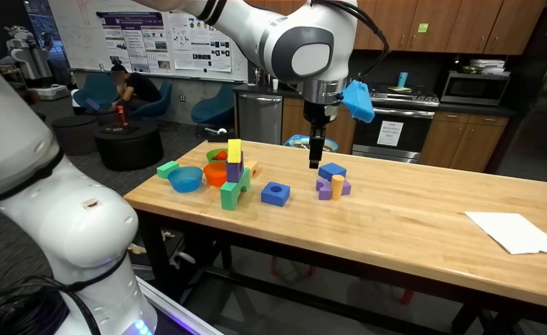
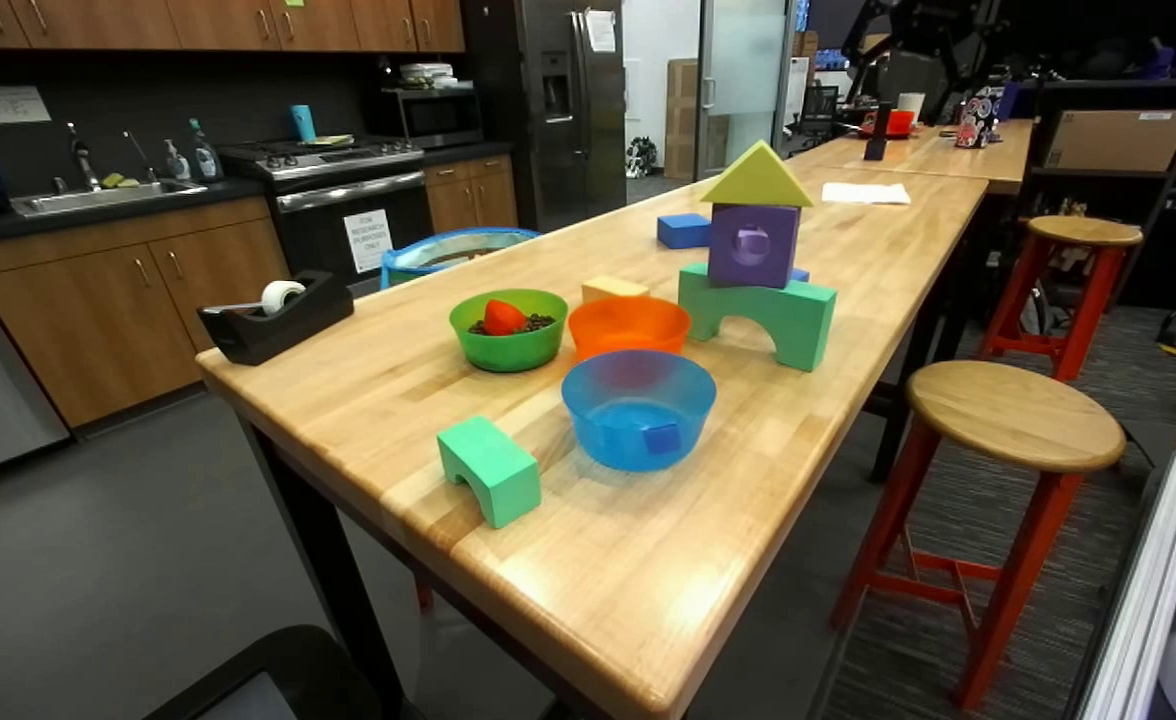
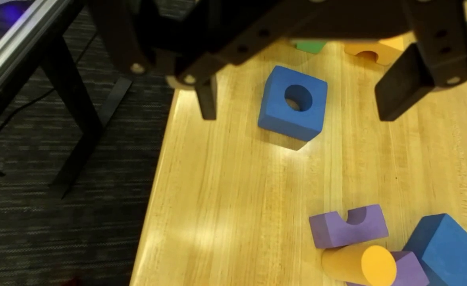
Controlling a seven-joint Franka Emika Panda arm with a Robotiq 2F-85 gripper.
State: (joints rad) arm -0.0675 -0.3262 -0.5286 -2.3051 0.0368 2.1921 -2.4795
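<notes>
The end effector point(image 1: 315, 163) hangs above the counter point(image 1: 394, 214), its fingers point(image 3: 404, 89) spread wide. A blue holed block point(image 3: 291, 118) appears between them in the wrist view.

In an exterior view, the wooden table point(image 1: 408, 218) under me carries a holed blue block point(image 1: 273, 198), with a blue bowl point(image 1: 185, 183) at its nine o'clock, an orange cylinder point(image 1: 337, 189) and white sheet point(image 1: 517, 232) at three.

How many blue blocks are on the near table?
2: the holed blue block, framed by the open gripper in the wrist view; the plain blue block, near purple blocks and an orange cylinder. No others show.
</notes>
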